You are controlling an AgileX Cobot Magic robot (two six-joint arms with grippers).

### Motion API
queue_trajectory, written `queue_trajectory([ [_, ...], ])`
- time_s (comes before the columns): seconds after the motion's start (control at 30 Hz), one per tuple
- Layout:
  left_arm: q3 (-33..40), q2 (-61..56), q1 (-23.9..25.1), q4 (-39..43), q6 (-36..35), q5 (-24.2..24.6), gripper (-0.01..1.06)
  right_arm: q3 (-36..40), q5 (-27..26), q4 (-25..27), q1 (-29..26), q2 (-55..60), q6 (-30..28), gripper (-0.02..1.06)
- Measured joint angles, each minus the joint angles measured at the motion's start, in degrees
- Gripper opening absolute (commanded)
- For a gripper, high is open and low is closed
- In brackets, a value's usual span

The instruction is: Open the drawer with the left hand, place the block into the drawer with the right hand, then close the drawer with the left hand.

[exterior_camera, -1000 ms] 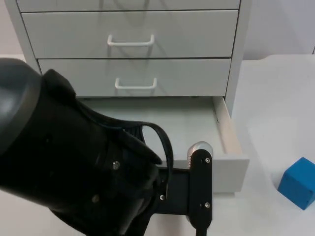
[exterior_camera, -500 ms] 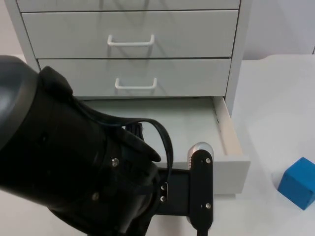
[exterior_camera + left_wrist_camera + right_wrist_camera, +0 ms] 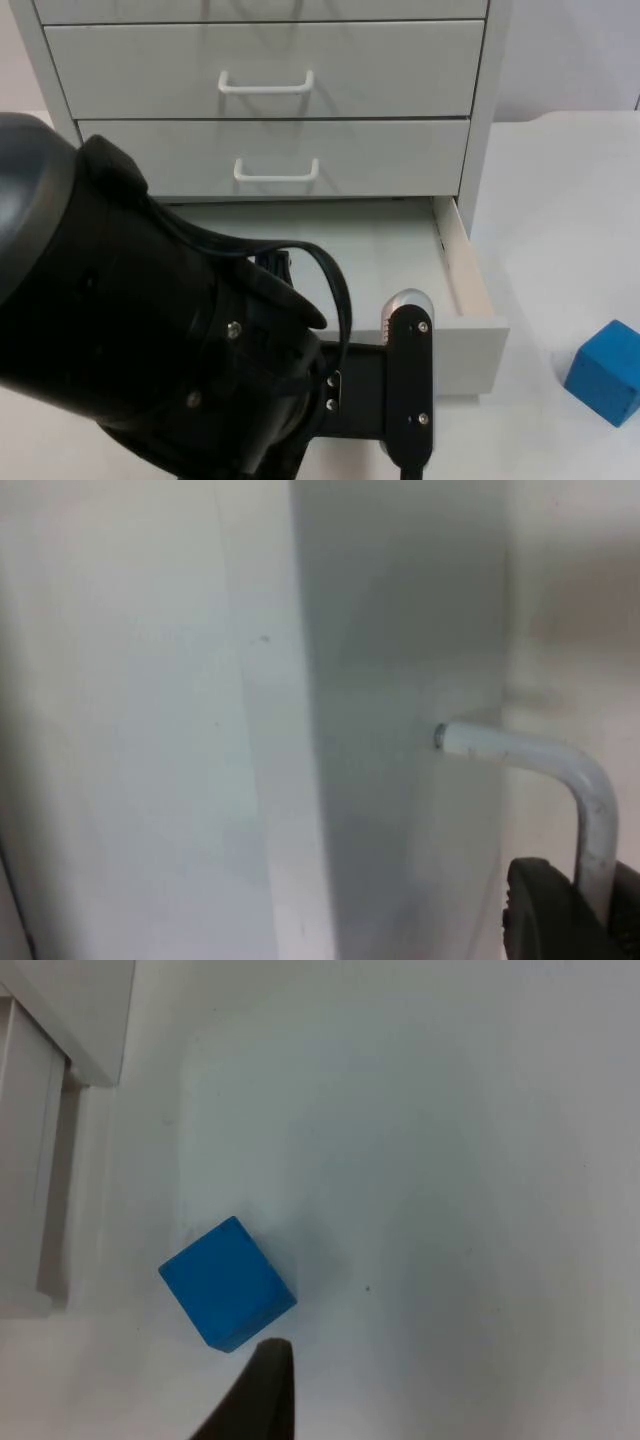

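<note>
The white cabinet's bottom drawer point(image 3: 463, 272) stands pulled out, its inside bare where I can see it. My left arm point(image 3: 150, 340) covers the drawer's left part and front. In the left wrist view the drawer's white bent handle point(image 3: 560, 765) runs down between the black fingers of my left gripper point(image 3: 592, 912), which is shut on it. The blue block point(image 3: 606, 372) sits on the table right of the drawer. In the right wrist view the blue block point(image 3: 227, 1282) lies just beyond my right gripper point(image 3: 255, 1400), which hangs above the table, apart from it.
Two upper drawers point(image 3: 270, 65) of the cabinet are closed, each with a white handle point(image 3: 266, 83). White table point(image 3: 560, 200) stretches right of the cabinet around the block. The cabinet's corner point(image 3: 70, 1020) stands near the block.
My left arm shifted slightly a second ago and the drawer came out a touch further. Over the last half second nothing has visibly moved.
</note>
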Motion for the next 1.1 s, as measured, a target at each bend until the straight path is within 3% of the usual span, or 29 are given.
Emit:
queue_trajectory([
  [0.1,0.0,0.0,0.0,0.0,0.4,-0.3,0.19,0.0,0.0,0.0,0.0,0.0,0.0,1.05],
  [0.13,0.0,-0.1,-0.3,-0.1,0.6,-1.5,0.19,0.0,0.0,0.0,0.0,0.0,0.0,1.05],
  [0.27,0.0,-0.1,-1.2,-0.1,1.1,-4.5,0.45,0.0,0.0,0.0,0.0,0.0,0.0,1.05],
  [0.4,0.0,-0.2,-1.2,-0.1,1.2,-4.6,0.53,0.0,0.0,0.0,0.0,0.0,0.0,1.05],
  [0.8,0.1,-4.5,-1.2,-6.9,4.5,-4.1,0.55,0.0,0.0,0.0,0.0,0.0,-0.1,1.05],
  [1.1,0.1,-18.2,-1.2,-17.2,11.6,-1.4,0.55,0.0,0.0,0.0,0.0,0.0,-0.1,1.05],
])
